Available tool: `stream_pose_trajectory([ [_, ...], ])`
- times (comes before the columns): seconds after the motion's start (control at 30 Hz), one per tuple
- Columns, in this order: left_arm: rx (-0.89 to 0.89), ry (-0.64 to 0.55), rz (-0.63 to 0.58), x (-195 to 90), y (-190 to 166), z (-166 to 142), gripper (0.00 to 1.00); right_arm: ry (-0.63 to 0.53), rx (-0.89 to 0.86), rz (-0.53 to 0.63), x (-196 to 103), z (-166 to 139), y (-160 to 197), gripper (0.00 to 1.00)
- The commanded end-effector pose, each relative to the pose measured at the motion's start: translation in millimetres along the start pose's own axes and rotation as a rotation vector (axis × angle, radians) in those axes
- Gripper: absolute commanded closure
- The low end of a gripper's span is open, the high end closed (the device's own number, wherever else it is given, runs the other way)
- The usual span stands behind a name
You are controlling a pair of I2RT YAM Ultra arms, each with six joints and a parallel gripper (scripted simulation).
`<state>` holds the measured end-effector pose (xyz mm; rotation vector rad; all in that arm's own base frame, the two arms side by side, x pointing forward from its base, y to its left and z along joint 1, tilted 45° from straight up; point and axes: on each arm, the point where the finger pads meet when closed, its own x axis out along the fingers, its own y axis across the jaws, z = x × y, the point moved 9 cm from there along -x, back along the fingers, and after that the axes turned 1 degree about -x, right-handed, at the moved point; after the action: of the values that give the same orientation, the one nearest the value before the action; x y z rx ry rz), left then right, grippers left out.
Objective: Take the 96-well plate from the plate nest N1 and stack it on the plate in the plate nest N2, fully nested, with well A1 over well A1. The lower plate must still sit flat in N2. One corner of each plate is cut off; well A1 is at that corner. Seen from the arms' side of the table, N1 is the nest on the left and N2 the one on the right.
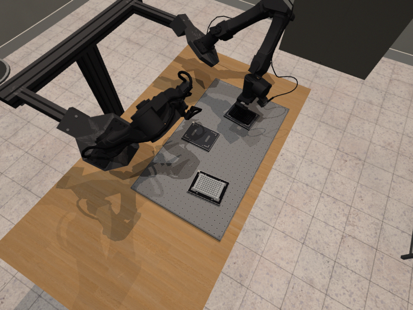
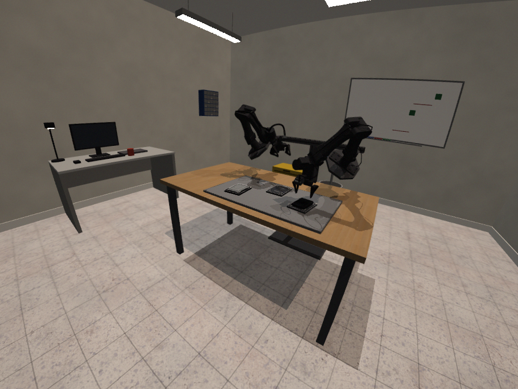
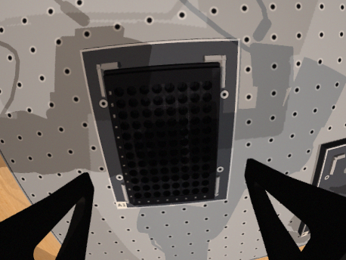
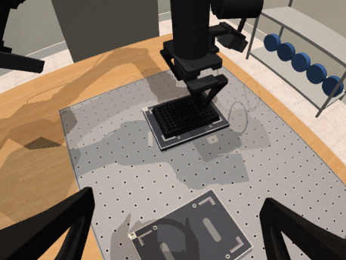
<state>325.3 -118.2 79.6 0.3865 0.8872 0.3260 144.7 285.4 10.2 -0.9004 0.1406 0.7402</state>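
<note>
A black 96-well plate [image 1: 243, 115] [image 2: 303, 203] [image 3: 166, 132] [image 4: 181, 115] sits in nest N1 [image 3: 230, 128] [image 4: 189, 135]. An A1 label [image 3: 122, 205] marks the nest's near-left corner in the left wrist view. My left gripper [image 2: 304, 193] [image 3: 168, 174] is open and empty above N1. Its fingers straddle the plate's long sides towards the A1 end and touch nothing. A white 96-well plate [image 1: 209, 186] [image 2: 238, 187] sits in nest N2 [image 1: 217, 202]. My right gripper [image 1: 193, 113] [image 4: 180, 203] is open and empty, raised near the middle nest. The plates' cut corners are too small to tell.
A dark nest [image 1: 200, 136] [image 2: 279, 190] [image 4: 193, 234] without a plate lies between N1 and N2. The nests stand on a perforated grey board [image 1: 230, 160] on the wooden table [image 1: 83, 253]. The left arm reaches over the N1 end; the right arm is held back beside the board.
</note>
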Motion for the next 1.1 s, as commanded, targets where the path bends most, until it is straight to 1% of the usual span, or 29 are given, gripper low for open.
stream_pose_trajectory([
  [0.0,0.011,0.056,0.0,2,-5,-3,0.0,-0.014,-0.018,0.016,-5,1,5,0.0],
  [0.2,0.011,0.054,0.006,2,-4,-2,0.0,-0.014,-0.018,0.016,-5,1,5,0.0],
  [0.23,0.017,0.064,0.008,5,-3,-7,0.0,-0.014,-0.018,0.016,-5,1,5,0.0],
  [0.57,0.018,0.063,0.005,21,-3,-12,0.0,-0.014,-0.018,0.016,-5,1,5,0.0],
  [0.73,0.024,0.061,0.006,24,-4,-14,0.0,-0.014,-0.018,0.016,-5,1,5,0.0],
  [1.07,0.021,0.062,0.003,39,-4,-14,0.0,-0.014,-0.018,0.016,-5,1,5,0.0],
])
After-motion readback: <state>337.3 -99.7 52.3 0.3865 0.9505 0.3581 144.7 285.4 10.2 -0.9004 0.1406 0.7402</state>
